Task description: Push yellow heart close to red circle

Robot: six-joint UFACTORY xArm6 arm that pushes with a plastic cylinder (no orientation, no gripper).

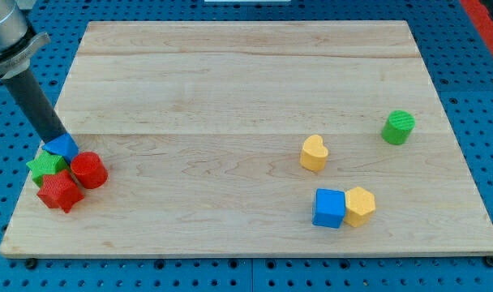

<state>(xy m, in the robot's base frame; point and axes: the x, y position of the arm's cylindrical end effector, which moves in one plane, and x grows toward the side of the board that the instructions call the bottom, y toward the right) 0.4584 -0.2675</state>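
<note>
The yellow heart [314, 153] lies right of the board's centre. The red circle [89, 169] sits at the view's left edge of the board, in a tight cluster with a blue block [64, 146], a green star [45, 166] and a red star [59, 193]. My rod comes down from the top left; my tip [57, 139] is at the blue block's upper edge, just above and left of the red circle. The heart is far to the right of my tip.
A green cylinder [399, 127] stands near the right edge. A blue cube [329, 208] and a yellow hexagon [359, 205] touch each other below the heart. The wooden board [246, 65] lies on a blue perforated table.
</note>
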